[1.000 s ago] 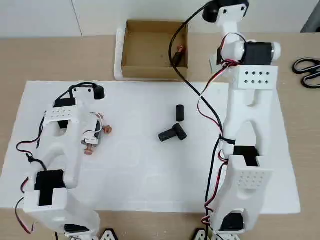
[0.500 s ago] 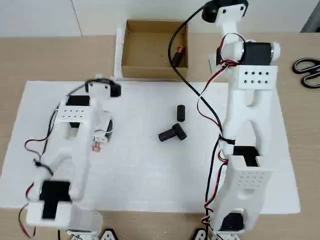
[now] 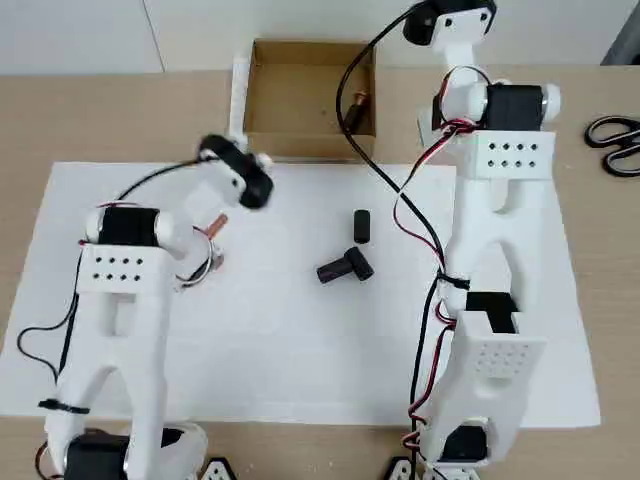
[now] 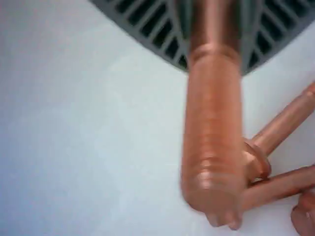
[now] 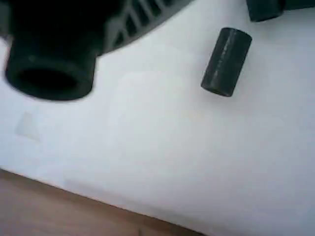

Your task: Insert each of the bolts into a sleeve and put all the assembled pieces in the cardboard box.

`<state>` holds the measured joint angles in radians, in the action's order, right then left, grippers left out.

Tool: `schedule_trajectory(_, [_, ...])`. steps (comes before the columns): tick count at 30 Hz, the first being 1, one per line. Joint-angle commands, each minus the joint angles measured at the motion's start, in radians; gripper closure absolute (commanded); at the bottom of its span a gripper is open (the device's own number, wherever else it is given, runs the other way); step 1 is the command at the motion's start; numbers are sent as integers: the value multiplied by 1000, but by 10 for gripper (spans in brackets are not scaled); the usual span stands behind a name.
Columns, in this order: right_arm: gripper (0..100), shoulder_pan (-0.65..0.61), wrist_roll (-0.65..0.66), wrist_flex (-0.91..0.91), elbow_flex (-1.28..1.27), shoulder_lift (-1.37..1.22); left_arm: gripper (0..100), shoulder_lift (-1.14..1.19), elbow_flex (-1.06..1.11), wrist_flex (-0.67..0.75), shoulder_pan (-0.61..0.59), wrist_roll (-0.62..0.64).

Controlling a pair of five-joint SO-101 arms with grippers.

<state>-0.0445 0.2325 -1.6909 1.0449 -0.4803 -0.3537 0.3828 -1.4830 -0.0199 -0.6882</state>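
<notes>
left gripper (image 4: 214, 24) clamps a bolt (image 4: 211, 132) above the mat's (image 3: 300, 340) left side; right gripper (image 5: 49, 44) grips a sleeve (image 5: 49, 69). next — line up both axes before pushing, no tilt.

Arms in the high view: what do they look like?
Both the left arm and the right arm have white plastic shells with black motors at the joints and grids of small holes on flat panels. Thin red and black wires run along each; a thicker black cable loops off the right arm. The end effector pads are ribbed grey.
</notes>
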Motion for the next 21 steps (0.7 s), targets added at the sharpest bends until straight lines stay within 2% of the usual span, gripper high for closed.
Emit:
schedule_trajectory(1, [995,10,2,5,5,67,994,-48,-4,5,9,-226])
schedule_trajectory(6, [995,10,2,5,5,67,994,-46,65,3,5,-586])
schedule_trajectory(10, [995,10,2,5,5,67,994,-46,163,51,5,-801])
schedule_trajectory(16, [995,8,2,5,5,65,994,-46,303,270,3,-891])
schedule_trajectory(21, [995,8,2,5,5,65,994,-46,351,305,3,-888])
